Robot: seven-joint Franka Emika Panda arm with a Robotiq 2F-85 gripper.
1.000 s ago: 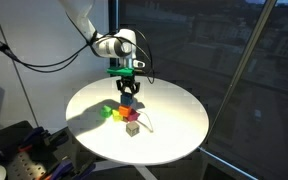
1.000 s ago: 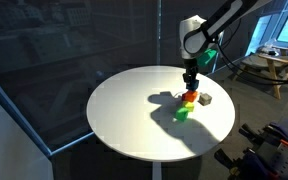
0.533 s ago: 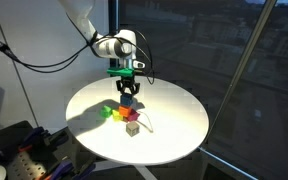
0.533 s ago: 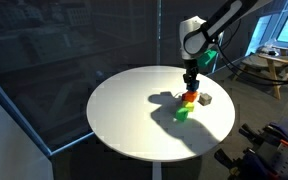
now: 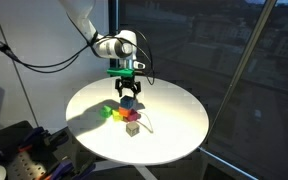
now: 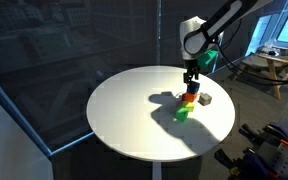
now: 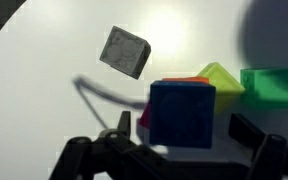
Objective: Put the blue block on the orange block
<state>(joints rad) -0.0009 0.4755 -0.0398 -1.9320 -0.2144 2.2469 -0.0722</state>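
Observation:
The blue block [image 7: 181,114] sits on top of the orange block [image 7: 144,117], of which only slivers show beneath it. My gripper [image 7: 184,128] is open around the blue block, with a gap between each dark finger [image 7: 246,128] and the block's sides. In both exterior views the gripper [image 5: 129,97] [image 6: 190,84] hangs straight down over the small stack, blue block [image 5: 127,104] [image 6: 190,92] above orange block [image 5: 127,113] [image 6: 189,100], near the middle of the round white table [image 5: 174,140].
A yellow block [image 7: 220,77] and a green block [image 7: 274,83] lie right beside the stack. A pale grey cube [image 7: 124,52] lies a little apart, also seen as the grey cube [image 5: 132,127] [image 6: 205,99] in both exterior views. The table's edge [image 6: 114,135] is some way off.
The jaws have opened and let go of the blue block, which stays on the orange block. The arm itself has barely moved.

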